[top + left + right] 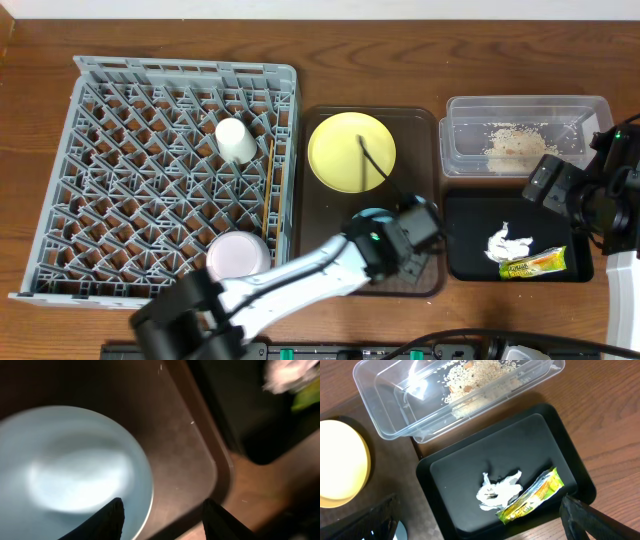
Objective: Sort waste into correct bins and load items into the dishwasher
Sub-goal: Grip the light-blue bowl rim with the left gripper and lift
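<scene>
Light blue bowl (75, 470) sits on the brown serving tray (185, 435) near one corner, w/ the left hand (162, 505) over its rim, fingers apart & clamping nothing. Yellow plate (345, 150) is also on that tray, while white cup (236, 138), white bowl (238, 256) & a chopstick (268, 190) are in the grey dish rack (180, 66). Food scraps (480, 372) lie in the clear tub (375, 405), tissue (497, 490) & wrapper (532, 497) in the black tray (530, 440) on the surface, w/ the right hand (479, 502) wide open above, empty.
</scene>
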You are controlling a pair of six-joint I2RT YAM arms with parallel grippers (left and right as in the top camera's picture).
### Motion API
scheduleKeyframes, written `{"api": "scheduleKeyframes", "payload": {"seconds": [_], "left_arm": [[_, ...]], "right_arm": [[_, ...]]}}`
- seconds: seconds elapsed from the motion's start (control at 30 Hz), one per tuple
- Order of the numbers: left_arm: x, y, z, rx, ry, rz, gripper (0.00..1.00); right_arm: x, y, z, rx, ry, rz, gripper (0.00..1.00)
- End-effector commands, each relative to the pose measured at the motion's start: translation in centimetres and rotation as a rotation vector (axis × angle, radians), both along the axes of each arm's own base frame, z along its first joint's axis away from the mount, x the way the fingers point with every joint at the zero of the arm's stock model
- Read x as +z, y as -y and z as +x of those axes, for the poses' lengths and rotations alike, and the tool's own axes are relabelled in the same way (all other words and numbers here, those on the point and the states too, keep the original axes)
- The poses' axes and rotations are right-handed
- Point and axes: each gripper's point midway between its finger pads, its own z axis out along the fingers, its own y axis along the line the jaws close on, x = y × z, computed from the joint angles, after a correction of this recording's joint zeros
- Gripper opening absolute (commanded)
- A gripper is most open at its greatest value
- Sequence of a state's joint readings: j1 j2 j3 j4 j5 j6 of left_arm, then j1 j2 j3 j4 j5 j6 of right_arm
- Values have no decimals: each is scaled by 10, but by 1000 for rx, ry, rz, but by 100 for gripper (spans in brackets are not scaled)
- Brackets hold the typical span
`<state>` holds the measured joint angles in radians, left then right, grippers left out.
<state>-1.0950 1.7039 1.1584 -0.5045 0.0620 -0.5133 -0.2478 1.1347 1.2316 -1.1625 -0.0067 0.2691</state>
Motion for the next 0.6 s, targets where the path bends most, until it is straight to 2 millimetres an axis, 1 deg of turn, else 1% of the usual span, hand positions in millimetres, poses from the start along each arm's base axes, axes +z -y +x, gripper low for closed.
{"api": "scheduleKeyframes", "payload": {"seconds": [0.0, 0.1, 0.2, 0.27, 0.33, 0.37, 0.43, 0.47, 0.5, 0.57], "left_arm": [[-25, -10, 16, 20, 121, 134, 52], [-39, -20, 29, 51, 183, 214, 52], [-53, -19, 29, 49, 175, 233, 52], [-63, -16, 25, 36, 146, 237, 51], [-72, -17, 22, 28, 126, 250, 40], [-76, -19, 21, 27, 121, 262, 28], [-80, -20, 20, 25, 115, 275, 11], [-80, -21, 20, 24, 115, 277, 8], [-76, -20, 21, 14, 122, 271, 8], [-62, -15, 24, -14, 149, 244, 8]], "right_arm": [[5, 3, 1, -8, 12, -6, 99], [5, 3, 1, -8, 12, -6, 99], [5, 3, 1, -8, 12, -6, 99], [5, 3, 1, -8, 12, -5, 99], [4, 3, 1, -8, 10, -5, 99], [4, 3, 1, -8, 10, -5, 99], [4, 3, 1, -8, 10, -5, 99], [4, 3, 1, -8, 10, -5, 99], [4, 3, 1, -8, 10, -5, 99], [4, 3, 1, -8, 10, -5, 99]]}}
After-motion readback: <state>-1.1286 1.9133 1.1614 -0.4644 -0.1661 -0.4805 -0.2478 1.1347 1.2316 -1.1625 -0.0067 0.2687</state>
